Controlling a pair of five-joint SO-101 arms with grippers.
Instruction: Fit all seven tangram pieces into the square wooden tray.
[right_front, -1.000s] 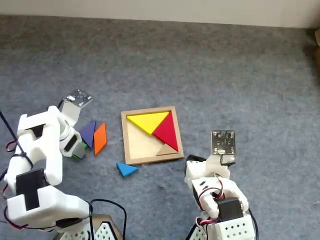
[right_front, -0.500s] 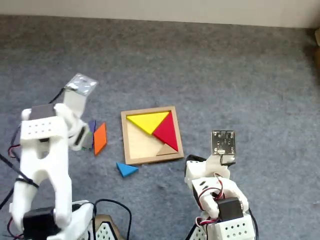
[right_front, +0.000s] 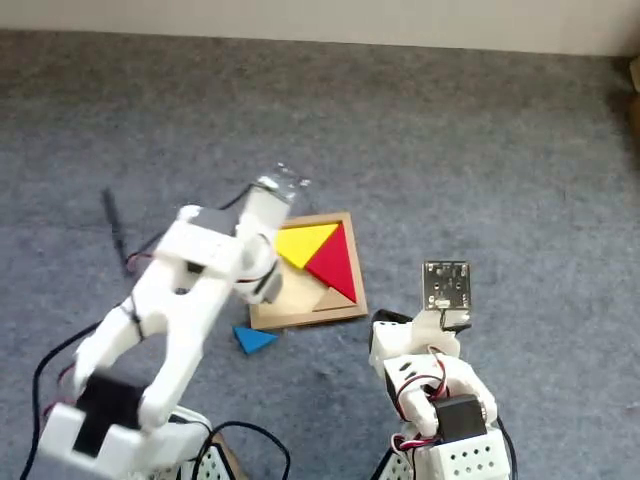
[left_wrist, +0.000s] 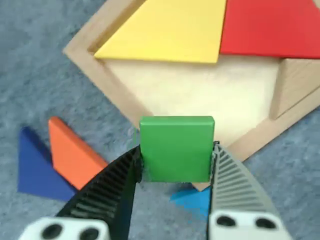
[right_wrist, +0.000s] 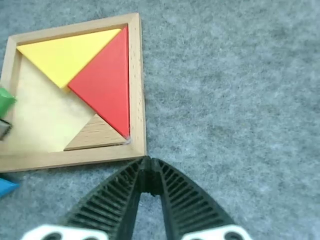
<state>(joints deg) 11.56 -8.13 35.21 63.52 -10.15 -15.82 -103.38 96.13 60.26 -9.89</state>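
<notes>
Carpet (right_front: 480, 140): grey pile under everything. A piece you drop on it may land tilted and be awkward to regrip.
Left arm (right_front: 190, 300): reaches across to the tray's left side and hides that side in the high view, so your placement check rests mostly on the wrist view.
Tray (right_wrist: 136, 85): sits mid-scene with its left and near floor bare. The raised rim is the main hazard.
Placed pieces: yellow triangle (right_front: 300, 243) along the far side, red triangle (right_front: 335, 262) on the right, wood-coloured triangle (right_front: 335, 298) at the near right corner. A hard push against them could lift or shift them.
Left gripper (left_wrist: 175, 150): its fingers clamp the green square (left_wrist: 176, 140) by two opposite edges, apparently over the tray's left rim. Let go here and it likely catches the rim and tips outward.
Right gripper (right_wrist: 150, 167): fingers pressed together and empty, just near of the tray's near right corner. Any advance could nudge the tray.
Loose pieces: orange piece (left_wrist: 75, 155) and dark blue piece (left_wrist: 32, 165) lie left of the tray, and the blue triangle (right_front: 253, 339) lies near its near left corner. A low sweep would scatter them.
</notes>
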